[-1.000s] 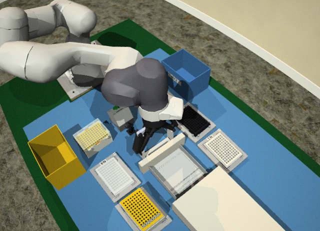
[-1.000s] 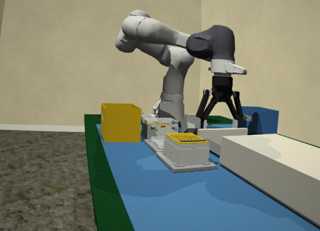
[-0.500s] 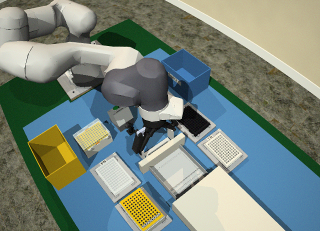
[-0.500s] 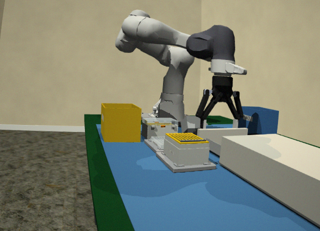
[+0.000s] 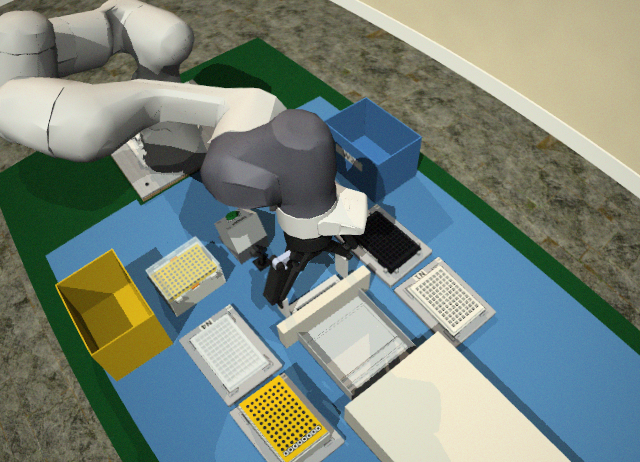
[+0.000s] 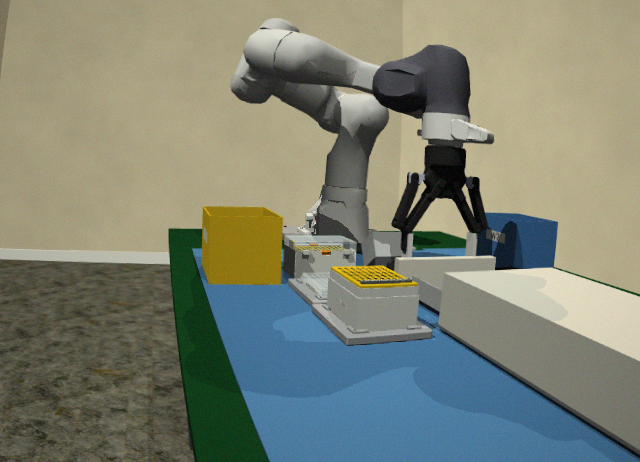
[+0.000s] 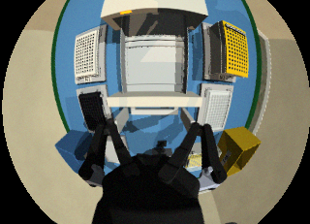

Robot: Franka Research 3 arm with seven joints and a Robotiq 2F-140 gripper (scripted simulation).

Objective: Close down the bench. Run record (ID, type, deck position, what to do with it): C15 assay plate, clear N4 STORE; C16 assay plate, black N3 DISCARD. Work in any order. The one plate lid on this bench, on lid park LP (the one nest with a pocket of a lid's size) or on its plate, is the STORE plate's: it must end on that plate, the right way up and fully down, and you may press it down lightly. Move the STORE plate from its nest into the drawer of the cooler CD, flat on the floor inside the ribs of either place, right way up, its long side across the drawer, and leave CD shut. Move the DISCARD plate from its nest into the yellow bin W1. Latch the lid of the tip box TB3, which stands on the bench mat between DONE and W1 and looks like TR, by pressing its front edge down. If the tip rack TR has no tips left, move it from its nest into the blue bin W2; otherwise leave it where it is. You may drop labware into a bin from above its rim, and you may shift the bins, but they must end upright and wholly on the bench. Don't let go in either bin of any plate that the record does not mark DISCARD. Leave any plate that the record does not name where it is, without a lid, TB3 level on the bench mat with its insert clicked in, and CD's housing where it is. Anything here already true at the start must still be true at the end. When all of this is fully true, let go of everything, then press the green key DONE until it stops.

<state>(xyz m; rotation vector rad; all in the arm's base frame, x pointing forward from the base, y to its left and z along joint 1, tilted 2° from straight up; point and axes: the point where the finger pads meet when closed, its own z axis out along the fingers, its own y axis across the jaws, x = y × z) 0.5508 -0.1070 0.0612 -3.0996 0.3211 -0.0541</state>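
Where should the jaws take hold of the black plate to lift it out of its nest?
Grip the black plate across its short width, on the two long side walls, coming straight down from above. It lies flat in its nest, so only the top and upper walls are exposed; the gripper stands open beside it.
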